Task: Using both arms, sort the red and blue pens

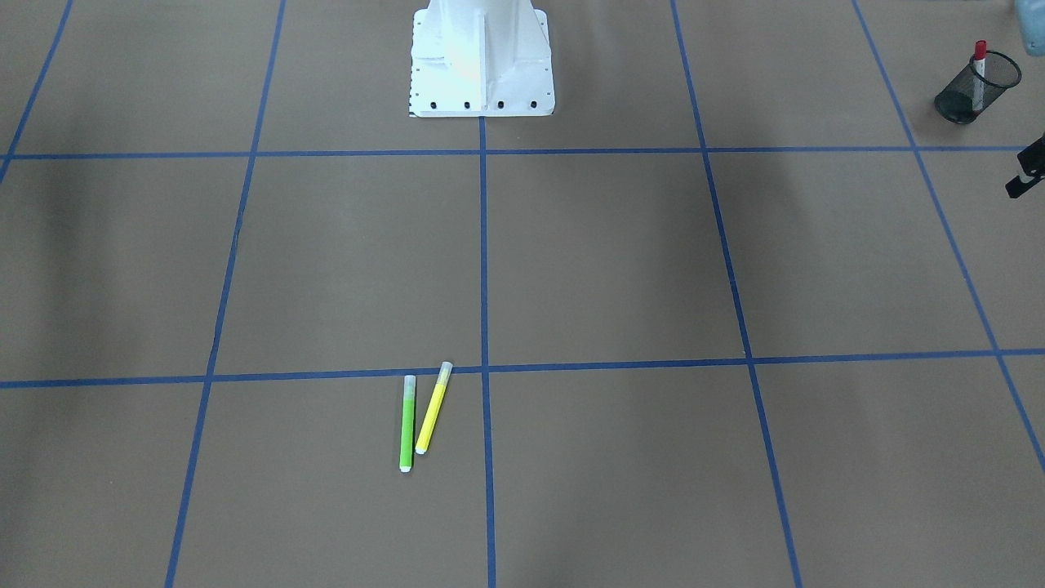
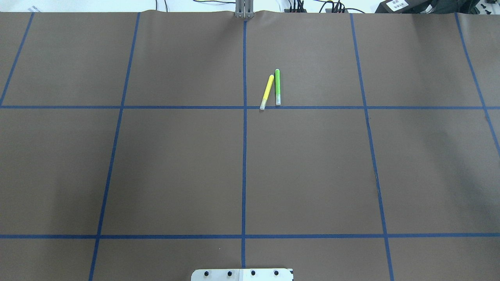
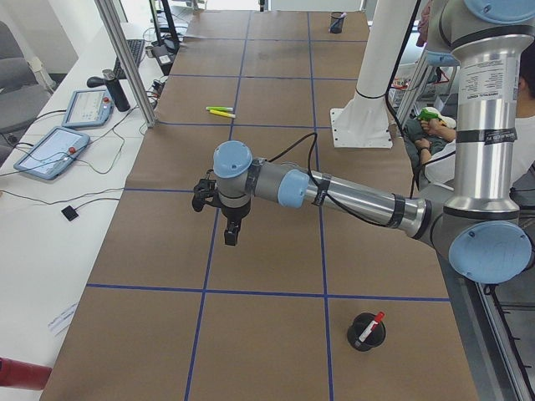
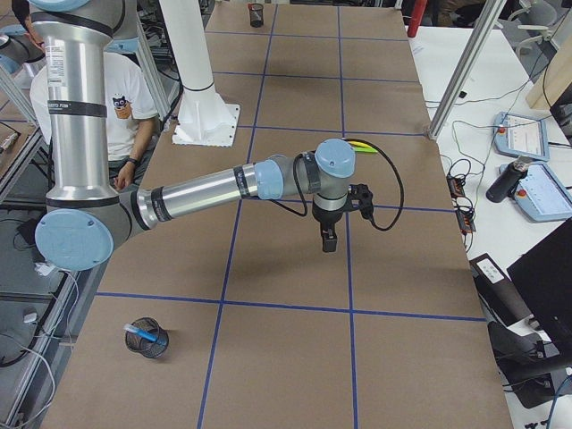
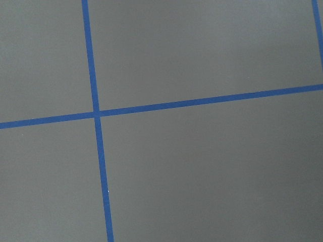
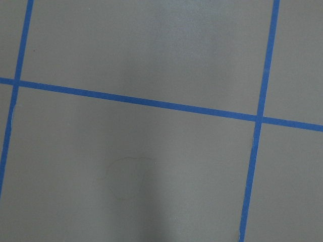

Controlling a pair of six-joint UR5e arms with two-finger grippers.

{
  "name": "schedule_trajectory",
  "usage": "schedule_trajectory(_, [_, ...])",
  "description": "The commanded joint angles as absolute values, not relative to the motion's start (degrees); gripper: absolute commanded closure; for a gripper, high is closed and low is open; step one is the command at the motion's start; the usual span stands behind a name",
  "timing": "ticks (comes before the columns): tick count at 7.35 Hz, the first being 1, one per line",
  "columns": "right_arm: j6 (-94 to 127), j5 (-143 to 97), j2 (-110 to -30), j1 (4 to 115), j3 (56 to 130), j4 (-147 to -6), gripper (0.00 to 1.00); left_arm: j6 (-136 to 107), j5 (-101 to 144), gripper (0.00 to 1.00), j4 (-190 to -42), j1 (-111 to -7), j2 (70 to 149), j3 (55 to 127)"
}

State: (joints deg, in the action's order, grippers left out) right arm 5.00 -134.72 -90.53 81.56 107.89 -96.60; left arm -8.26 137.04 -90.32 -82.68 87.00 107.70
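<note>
The red pen (image 1: 980, 73) stands upright in a black mesh cup (image 1: 963, 102) at the table end on my left, also seen as the red pen (image 3: 370, 326) in the exterior left view. The blue pen (image 4: 143, 333) lies tilted inside a second mesh cup (image 4: 147, 349) at the table end on my right. My left gripper (image 3: 230, 241) hangs over bare table, fingers pointing down; whether it is open or shut I cannot tell. My right gripper (image 4: 329, 247) hangs likewise over the table, and I cannot tell its state. Both wrist views show only brown table with blue tape lines.
A green marker (image 2: 277, 88) and a yellow marker (image 2: 266, 93) lie side by side near the table's far middle. The white pedestal base (image 1: 482, 65) stands at the robot's side. A person (image 4: 134, 107) sits beside the table behind the robot.
</note>
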Motion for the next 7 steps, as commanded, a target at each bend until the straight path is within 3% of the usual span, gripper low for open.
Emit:
schedule_trajectory(1, [4.92, -134.91, -90.53, 81.30, 108.10, -96.59, 0.00, -8.17, 136.93, 0.00, -90.44, -82.62, 87.10, 107.93])
schedule_trajectory(7, [5.10, -135.44, -90.53, 81.30, 109.42, -96.59, 0.00, -8.26, 136.76, 0.00, -91.14, -82.62, 87.19, 108.28])
